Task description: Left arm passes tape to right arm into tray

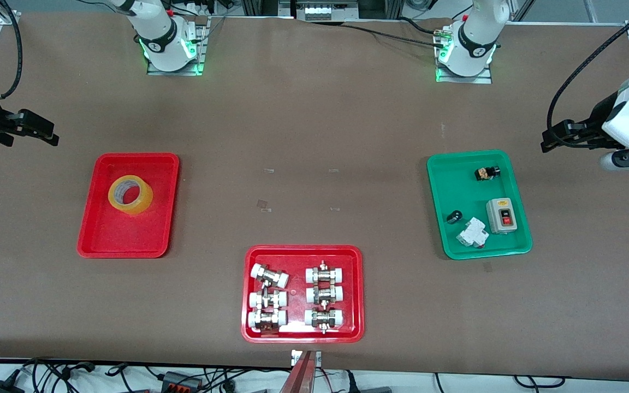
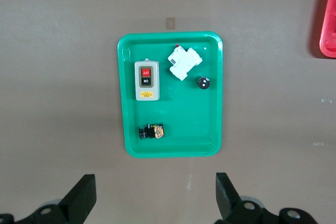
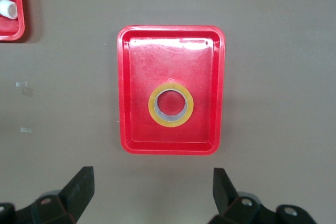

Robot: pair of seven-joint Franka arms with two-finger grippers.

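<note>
Plain red tray (image 1: 96, 240) sits toward the right arm's end of the table; the tape (image 1: 130, 195) already lies flat in it — job looks done. Right gripper (image 3: 152, 192) and left gripper (image 2: 156, 195) wait w/ fingers spread, empty — parked well apart from the tray.

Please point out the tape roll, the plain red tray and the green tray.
tape roll (image 1: 130, 195), front view, yellow upper rim
plain red tray (image 1: 112, 232), front view, bare floor
green tray (image 2: 173, 145), left wrist view, bare floor
</note>
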